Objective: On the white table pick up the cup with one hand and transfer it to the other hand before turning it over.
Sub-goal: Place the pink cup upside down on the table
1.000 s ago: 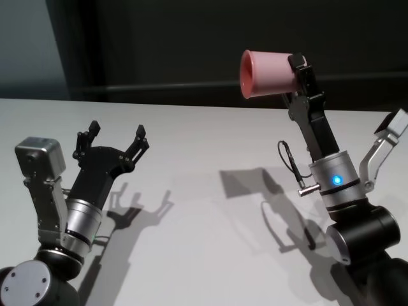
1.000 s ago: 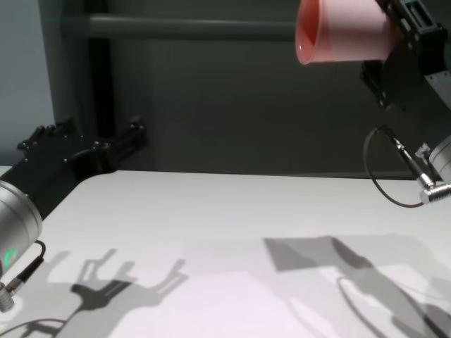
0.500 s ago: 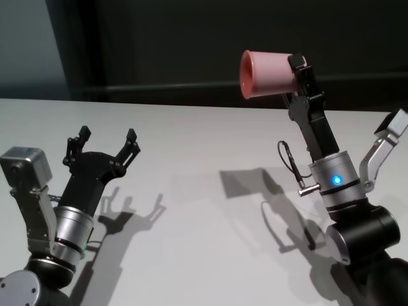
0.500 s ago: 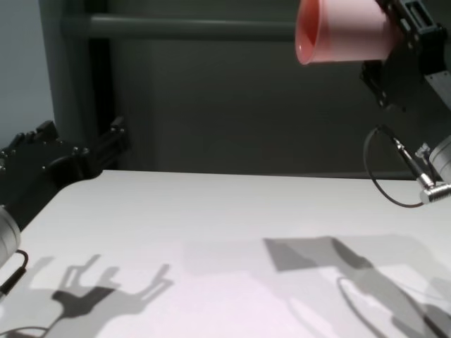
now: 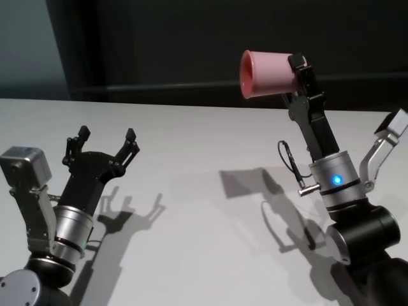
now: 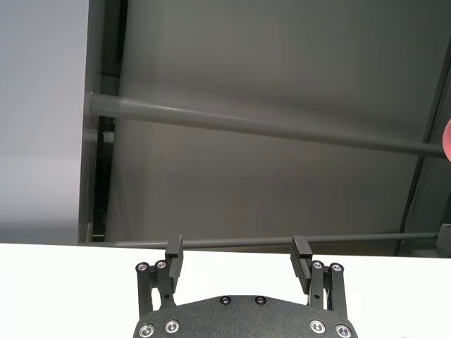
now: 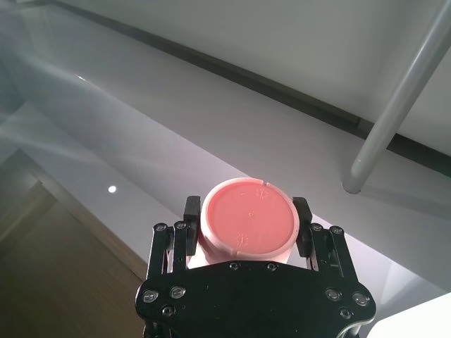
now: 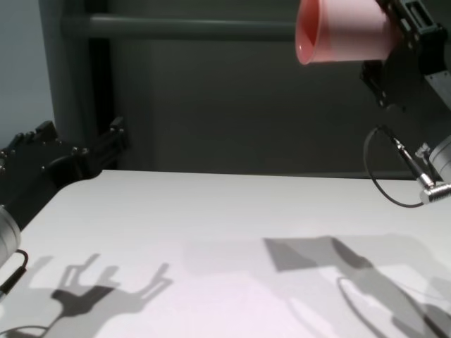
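Note:
The pink cup [image 5: 266, 73] hangs high above the white table [image 5: 191, 153] at the right, lying on its side with its mouth facing left. My right gripper [image 5: 294, 78] is shut on it near the base. In the right wrist view the cup's round base [image 7: 246, 220] sits between the two fingers of the right gripper [image 7: 246, 208]. The chest view shows the cup [image 8: 344, 32] at the top right. My left gripper [image 5: 106, 137] stands open and empty low over the table's left side, pointing up and away, far from the cup. Its spread prongs hold nothing in the left wrist view [image 6: 237, 250].
A dark wall with a grey horizontal rail [image 8: 183, 28] runs behind the table's far edge. A thin black cable [image 5: 290, 166] loops beside the right forearm. Shadows of both arms fall on the tabletop between them.
The left arm has shifted slightly to the left, its gripper still open; since half a second ago it has held still. The right gripper and cup have not moved.

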`<move>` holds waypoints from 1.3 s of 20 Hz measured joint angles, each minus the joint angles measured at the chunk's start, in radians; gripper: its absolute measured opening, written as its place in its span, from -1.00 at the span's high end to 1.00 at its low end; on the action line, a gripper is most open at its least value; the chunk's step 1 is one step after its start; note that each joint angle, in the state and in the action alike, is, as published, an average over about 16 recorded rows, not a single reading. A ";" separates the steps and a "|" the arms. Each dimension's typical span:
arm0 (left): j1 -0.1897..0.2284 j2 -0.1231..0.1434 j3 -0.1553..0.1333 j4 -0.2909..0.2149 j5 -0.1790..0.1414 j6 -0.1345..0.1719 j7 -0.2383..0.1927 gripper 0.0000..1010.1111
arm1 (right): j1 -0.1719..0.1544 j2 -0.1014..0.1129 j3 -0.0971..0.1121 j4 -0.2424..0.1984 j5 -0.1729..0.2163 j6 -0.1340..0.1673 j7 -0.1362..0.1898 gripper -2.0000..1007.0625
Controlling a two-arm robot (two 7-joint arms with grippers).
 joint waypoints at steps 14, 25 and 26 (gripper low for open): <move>-0.003 0.001 0.004 0.000 0.001 0.004 0.005 -0.99 | -0.059 0.140 -0.031 -0.129 -0.109 -0.088 -0.078 -0.50; -0.004 0.001 0.005 0.000 0.002 0.005 0.006 -0.99 | -0.052 0.268 -0.119 -0.196 -0.326 -0.139 -0.194 -0.50; -0.004 0.001 0.005 0.000 0.002 0.005 0.006 -0.99 | -0.048 0.277 -0.129 -0.199 -0.351 -0.141 -0.205 -0.50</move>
